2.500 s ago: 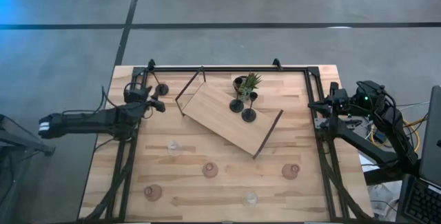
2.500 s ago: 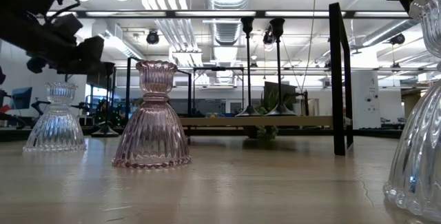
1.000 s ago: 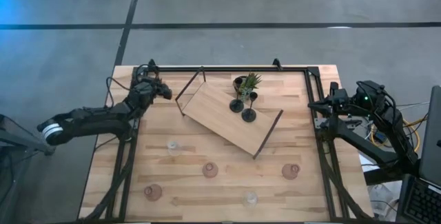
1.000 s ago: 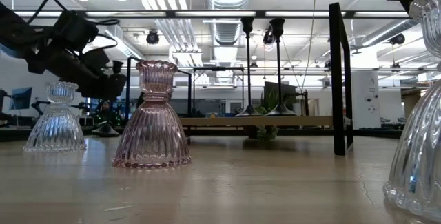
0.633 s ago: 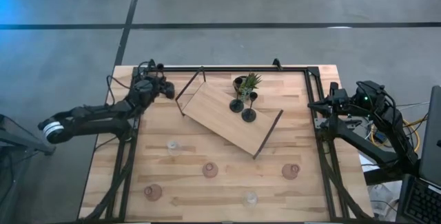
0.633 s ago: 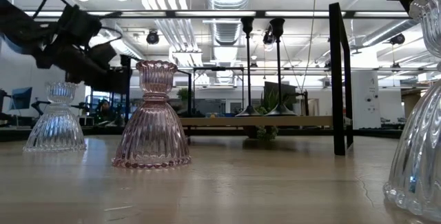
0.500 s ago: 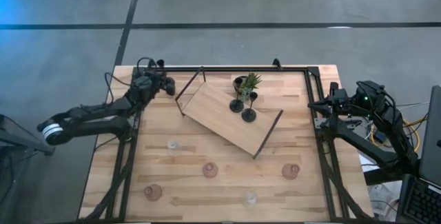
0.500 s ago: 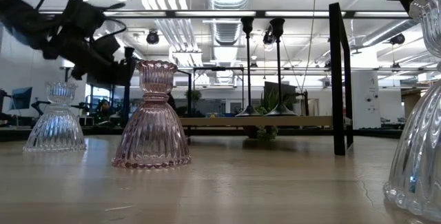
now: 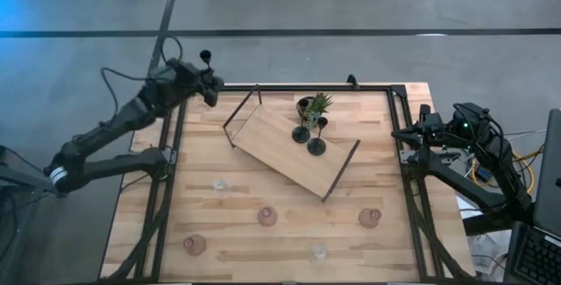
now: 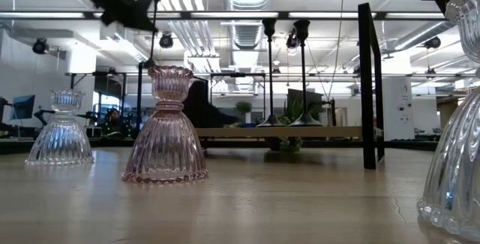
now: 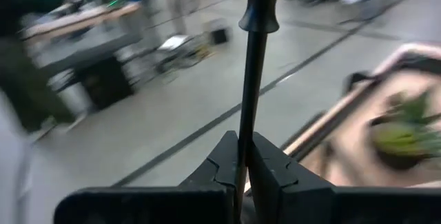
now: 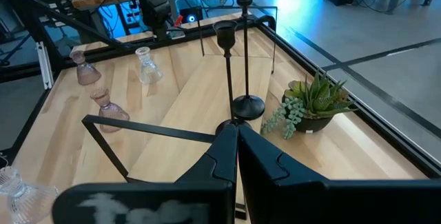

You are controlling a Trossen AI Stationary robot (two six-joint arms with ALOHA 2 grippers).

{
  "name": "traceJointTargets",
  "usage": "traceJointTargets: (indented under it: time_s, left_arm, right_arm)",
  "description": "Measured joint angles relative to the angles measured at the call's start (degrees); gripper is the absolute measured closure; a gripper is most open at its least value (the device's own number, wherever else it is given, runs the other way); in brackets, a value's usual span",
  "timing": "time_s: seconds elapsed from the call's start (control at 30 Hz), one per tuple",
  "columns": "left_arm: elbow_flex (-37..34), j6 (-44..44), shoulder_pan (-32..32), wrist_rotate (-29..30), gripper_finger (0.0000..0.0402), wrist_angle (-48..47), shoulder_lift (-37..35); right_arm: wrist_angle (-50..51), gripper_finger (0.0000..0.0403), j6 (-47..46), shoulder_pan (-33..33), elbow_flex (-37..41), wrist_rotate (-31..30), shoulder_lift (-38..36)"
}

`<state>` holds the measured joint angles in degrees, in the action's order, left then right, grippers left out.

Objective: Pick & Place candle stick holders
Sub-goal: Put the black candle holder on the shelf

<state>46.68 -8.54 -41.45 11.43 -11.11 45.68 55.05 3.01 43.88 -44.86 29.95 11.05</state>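
Holder [image 11: 252, 93]: slim black stem, gripped tight by left gripper [image 11: 242, 160].
Change: lifted off table, 11 o'clock corner.
Right gripper [image 12: 236, 136]: fingers together, empty.

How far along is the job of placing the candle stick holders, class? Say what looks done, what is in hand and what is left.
Done: two black holders stand on the wooden board beside the potted plant.
In hand: the left gripper holds the third black holder by its stem above the table's far-left corner.
Left: five glass cups sit off the board. The right gripper waits at the table's right edge.
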Motion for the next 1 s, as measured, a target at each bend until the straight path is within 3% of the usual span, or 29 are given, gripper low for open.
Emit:
traceJointTargets:
  time_s: [0.27,0.43,0.6,0.73,1.0]
  left_arm:
    - [12.01,-0.54,-0.02,-22.65,0.0385,-3.48,3.15]
    - [16.94,-0.33,0.0,-36.64,0.0385,-4.13,10.75]
    - [22.22,-1.72,-0.07,-46.09,0.0385,-4.68,19.81]
    - [25.98,-1.96,0.4,-50.57,0.0385,-4.52,25.7]
    - [27.16,-7.59,3.37,-51.19,0.0385,-3.17,33.07]
  right_arm:
    - [0.0,0.0394,0.0,0.02,0.0,0.0,0.0]
    - [-0.01,0.0394,0.0,0.01,0.0,0.0,0.0]
    - [0.0,0.0394,0.0,0.02,0.0,0.0,0.0]
    - [0.0,0.0394,0.01,0.0,0.0,0.0,0.0]
    - [-0.01,0.0394,0.0,0.02,0.0,0.0,0.0]
